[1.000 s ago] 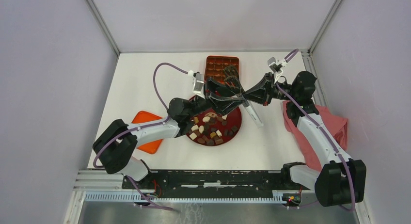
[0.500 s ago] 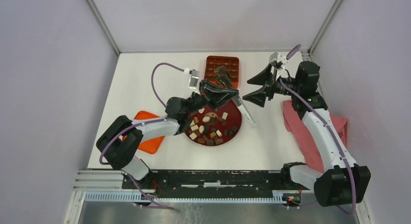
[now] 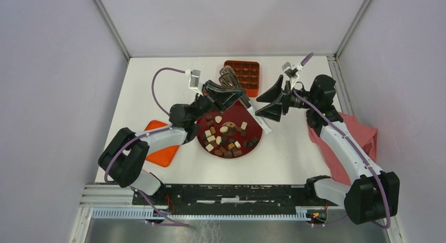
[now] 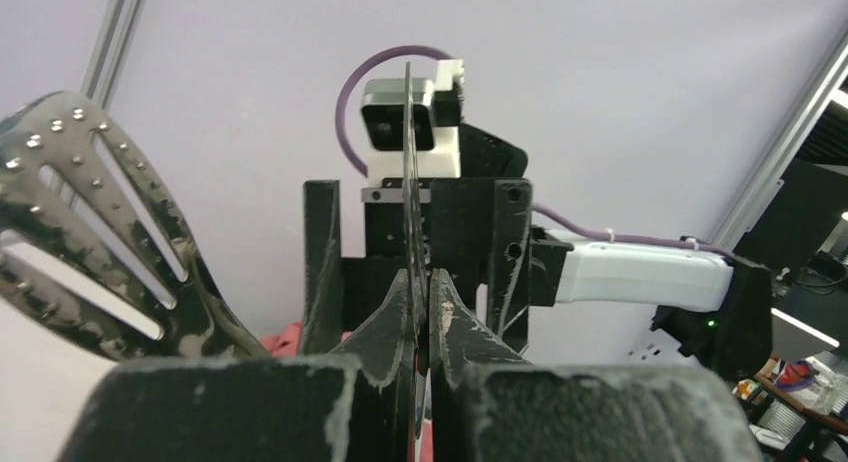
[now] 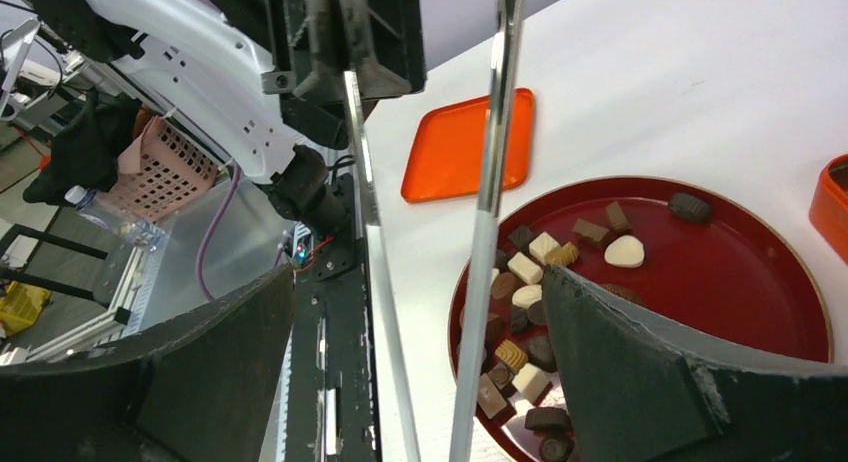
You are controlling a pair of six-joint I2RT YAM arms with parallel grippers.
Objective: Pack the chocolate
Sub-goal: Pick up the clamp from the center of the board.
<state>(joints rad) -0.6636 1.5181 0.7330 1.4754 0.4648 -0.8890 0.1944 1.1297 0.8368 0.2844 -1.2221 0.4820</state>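
Tongs (image 3: 230, 76) are clamped in the left gripper (image 3: 237, 98) over the far edge of the plate (image 3: 255, 128) of chocolate (image 3: 225, 138); the right gripper (image 3: 260, 106), beside the plate, is spread wide.

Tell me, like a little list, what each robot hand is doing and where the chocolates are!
left gripper: shut on the tongs
right gripper: open, gripping nothing
chocolate: many loose pieces on the red plate
orange box: beyond the plate, next to the tongs' head
pink cloth: at the table's right side
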